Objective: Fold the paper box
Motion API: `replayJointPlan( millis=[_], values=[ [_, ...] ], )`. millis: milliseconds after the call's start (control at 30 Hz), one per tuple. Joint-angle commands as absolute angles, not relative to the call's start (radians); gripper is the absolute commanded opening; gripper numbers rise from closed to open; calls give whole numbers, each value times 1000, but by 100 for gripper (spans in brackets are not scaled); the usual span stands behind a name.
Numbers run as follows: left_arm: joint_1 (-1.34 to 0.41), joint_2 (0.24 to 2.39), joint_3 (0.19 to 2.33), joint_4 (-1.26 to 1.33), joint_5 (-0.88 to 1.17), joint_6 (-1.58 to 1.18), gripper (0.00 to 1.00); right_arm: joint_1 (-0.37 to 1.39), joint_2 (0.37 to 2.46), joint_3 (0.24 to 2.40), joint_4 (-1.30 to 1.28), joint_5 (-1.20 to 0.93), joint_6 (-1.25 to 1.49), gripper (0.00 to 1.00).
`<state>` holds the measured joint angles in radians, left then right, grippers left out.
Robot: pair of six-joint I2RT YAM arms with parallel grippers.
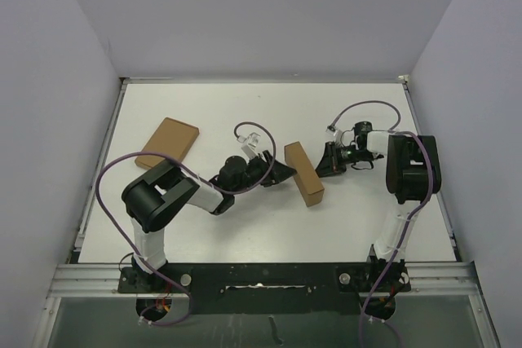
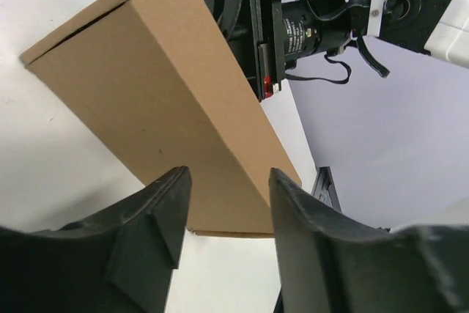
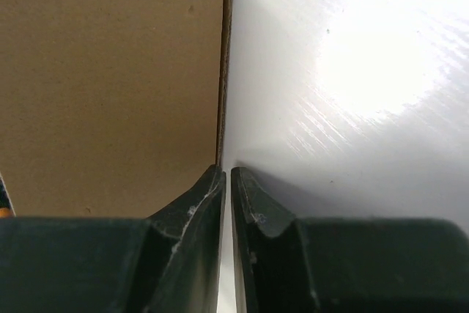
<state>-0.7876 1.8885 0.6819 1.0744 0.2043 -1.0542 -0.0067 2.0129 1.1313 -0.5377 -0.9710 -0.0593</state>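
Observation:
The paper box (image 1: 303, 173) is a narrow closed brown carton lying on the white table, between the two grippers. My left gripper (image 1: 285, 173) is just to its left. In the left wrist view the fingers (image 2: 165, 210) stand apart, the box (image 2: 161, 93) lies just beyond their tips, and nothing is between them. My right gripper (image 1: 325, 160) is at the box's right side. In the right wrist view its jaws (image 3: 227, 174) are almost together with nothing in the slit, and the box's side (image 3: 110, 86) fills the left. The left wrist view shows the right gripper (image 2: 256, 34) against the box's far side.
A wider, flatter brown cardboard rectangle (image 1: 168, 143) lies at the back left of the table, behind the left arm. White walls close the table in on three sides. A metal rail (image 1: 261, 270) runs along the near edge.

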Motion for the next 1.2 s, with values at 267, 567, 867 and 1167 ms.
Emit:
replayJointPlan(
  millis=[267, 567, 867, 1167],
  values=[
    [-796, 1878, 713, 1080, 231, -1009, 6, -2, 1868, 1186, -599, -861, -172, 14],
    [-815, 1891, 819, 847, 239, -966, 4, 32, 1826, 1183, -606, -723, -213, 11],
    [-843, 1903, 955, 775, 278, -912, 5, 90, 1925, 1211, -649, -1011, -186, 8],
    [-848, 1948, 1026, 735, 302, -890, 7, -28, 1841, 1228, -662, -759, -216, 12]
  ],
)
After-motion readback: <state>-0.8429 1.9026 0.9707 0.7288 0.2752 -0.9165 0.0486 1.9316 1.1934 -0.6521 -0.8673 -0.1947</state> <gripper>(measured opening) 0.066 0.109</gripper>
